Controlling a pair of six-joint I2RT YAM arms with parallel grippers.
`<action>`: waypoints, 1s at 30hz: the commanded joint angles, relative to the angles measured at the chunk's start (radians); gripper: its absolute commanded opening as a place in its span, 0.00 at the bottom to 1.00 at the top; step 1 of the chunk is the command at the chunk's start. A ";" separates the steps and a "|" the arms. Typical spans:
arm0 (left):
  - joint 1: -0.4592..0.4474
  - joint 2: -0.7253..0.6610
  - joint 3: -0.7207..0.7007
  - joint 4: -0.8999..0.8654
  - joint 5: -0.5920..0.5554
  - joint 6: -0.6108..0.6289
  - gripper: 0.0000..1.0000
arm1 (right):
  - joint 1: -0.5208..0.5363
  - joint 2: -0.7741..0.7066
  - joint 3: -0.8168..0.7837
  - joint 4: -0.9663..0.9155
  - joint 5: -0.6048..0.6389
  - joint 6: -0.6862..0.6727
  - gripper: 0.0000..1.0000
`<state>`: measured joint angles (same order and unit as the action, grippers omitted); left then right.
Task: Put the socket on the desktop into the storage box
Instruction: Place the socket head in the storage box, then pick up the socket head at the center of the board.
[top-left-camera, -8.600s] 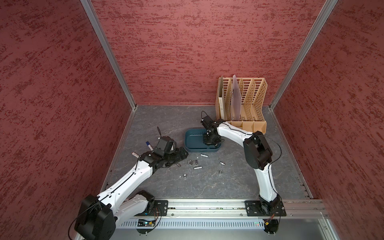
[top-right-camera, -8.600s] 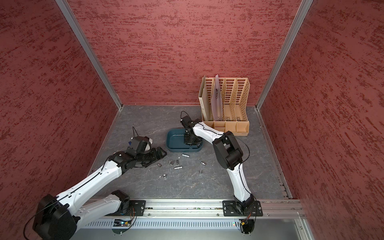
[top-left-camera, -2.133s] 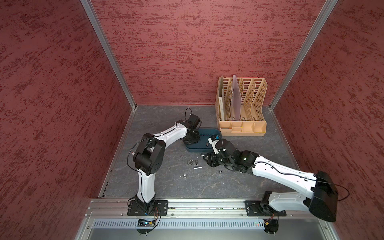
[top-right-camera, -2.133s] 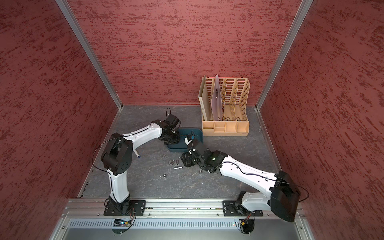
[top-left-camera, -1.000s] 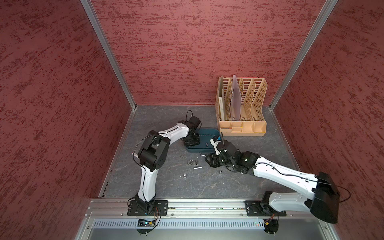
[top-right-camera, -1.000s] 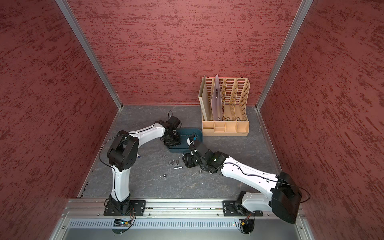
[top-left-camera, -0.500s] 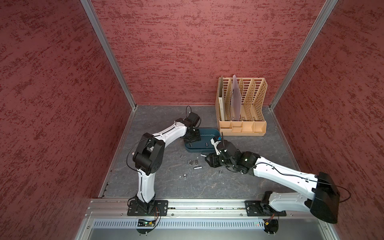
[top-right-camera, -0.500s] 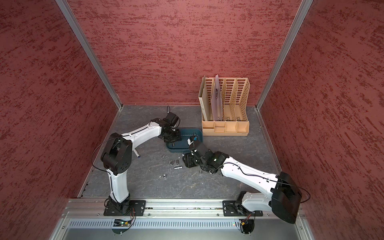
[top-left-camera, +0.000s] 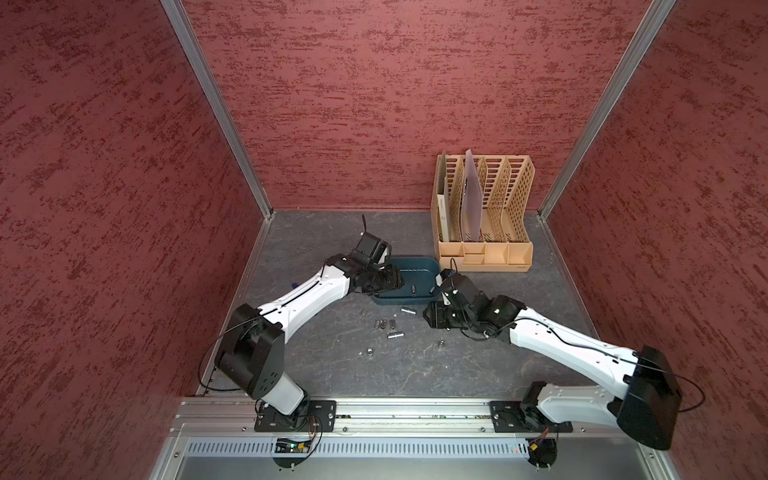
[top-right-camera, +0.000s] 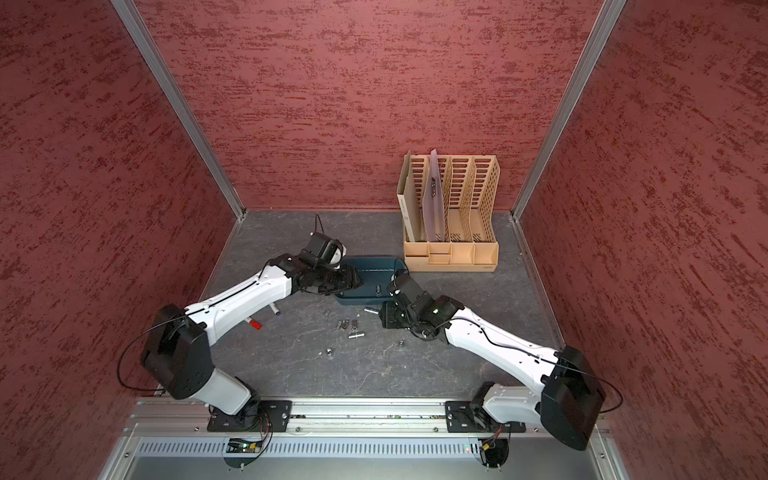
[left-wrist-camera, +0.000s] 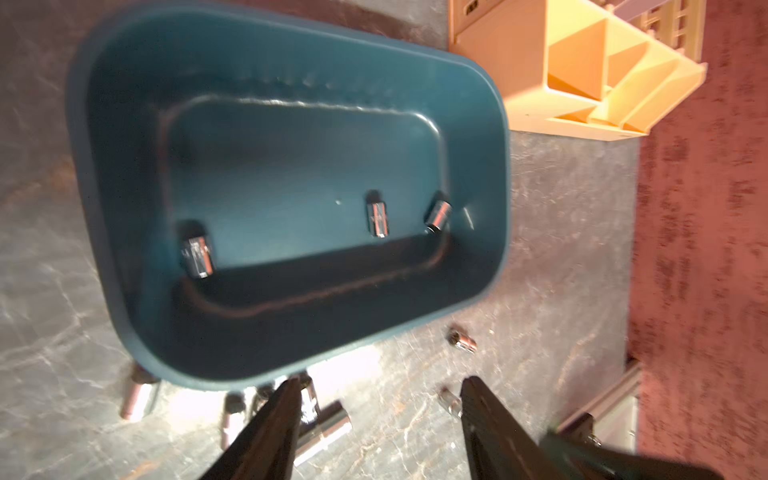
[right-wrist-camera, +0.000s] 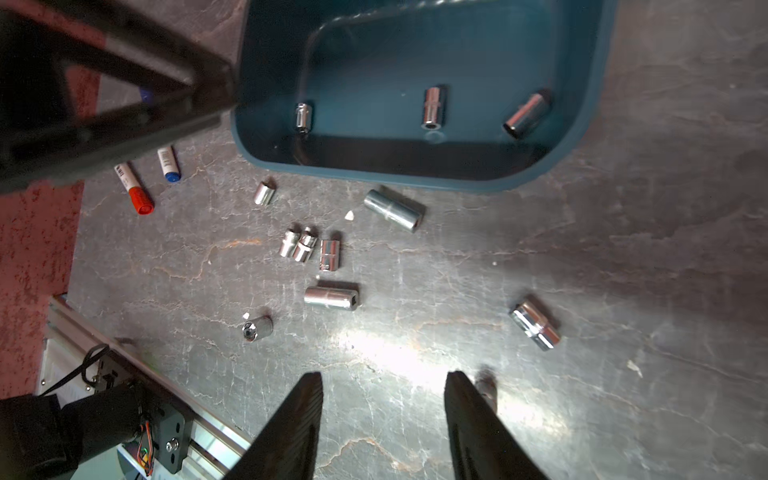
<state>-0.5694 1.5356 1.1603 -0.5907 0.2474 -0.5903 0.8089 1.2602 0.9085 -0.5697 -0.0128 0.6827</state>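
The dark teal storage box (top-left-camera: 419, 270) (top-right-camera: 374, 270) sits mid-desktop (top-left-camera: 415, 374). Three chrome sockets lie inside it (left-wrist-camera: 197, 257) (left-wrist-camera: 377, 219) (right-wrist-camera: 525, 115). Several more sockets (right-wrist-camera: 535, 322) are scattered on the desktop in front of the box (top-left-camera: 408, 310) (top-left-camera: 395, 334) (right-wrist-camera: 331, 296). My left gripper (top-left-camera: 390, 279) (left-wrist-camera: 380, 382) hangs over the box's left end, open and empty. My right gripper (top-left-camera: 429, 318) (right-wrist-camera: 384, 376) hovers low over the desktop by the box's front right corner, open, with bare tabletop between its fingers. A small socket (right-wrist-camera: 484, 382) peeks from behind one right finger.
A tall tan file rack (top-left-camera: 484, 216) (top-right-camera: 451, 216) stands behind the box at the back right. A red marker (top-right-camera: 253, 323) (right-wrist-camera: 133, 189) and a blue one (top-right-camera: 274, 309) (right-wrist-camera: 168, 164) lie left of the sockets, under my left arm. Red walls close three sides.
My left arm's elbow has swung left and its jaws have narrowed, with the gripper staying at the box's left end. The right arm has risen out of the box and moved to its front right corner.
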 joint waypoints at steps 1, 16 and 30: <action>-0.017 -0.084 -0.085 0.093 0.043 -0.026 0.65 | -0.033 -0.009 0.036 -0.077 0.030 0.019 0.54; -0.097 -0.382 -0.424 0.218 0.066 -0.155 0.69 | -0.104 0.095 0.057 -0.180 0.045 0.045 0.55; -0.183 -0.442 -0.551 0.274 0.029 -0.218 0.70 | -0.108 0.269 0.086 -0.183 0.038 0.103 0.58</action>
<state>-0.7414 1.1118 0.6205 -0.3424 0.2981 -0.7937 0.7086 1.5150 0.9695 -0.7521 0.0040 0.7593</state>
